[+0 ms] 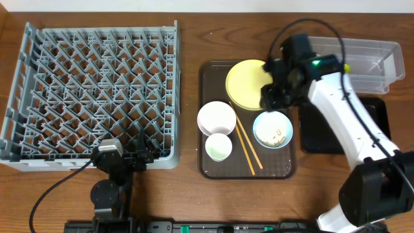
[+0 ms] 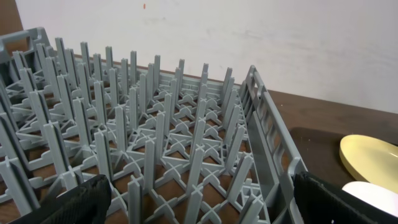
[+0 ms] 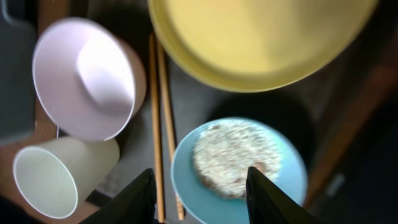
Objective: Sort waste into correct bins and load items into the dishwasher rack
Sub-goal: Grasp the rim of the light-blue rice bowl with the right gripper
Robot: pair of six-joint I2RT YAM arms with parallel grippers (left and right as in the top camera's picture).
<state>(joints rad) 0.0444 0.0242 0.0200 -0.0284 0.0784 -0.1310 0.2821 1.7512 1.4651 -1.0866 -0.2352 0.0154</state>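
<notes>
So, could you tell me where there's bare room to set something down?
The dishwasher rack is empty; the black tray looks bare where visible. A narrow table strip separates rack from brown serving tray, crowded with yellow plate, white bowl, blue bowl, cup, chopsticks.

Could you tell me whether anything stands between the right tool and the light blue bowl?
Nothing visible does. In the right wrist view the right tool hangs open over the light blue bowl with its rice scraps, bare space between. The chopsticks lie beside the bowl, not across it.
</notes>
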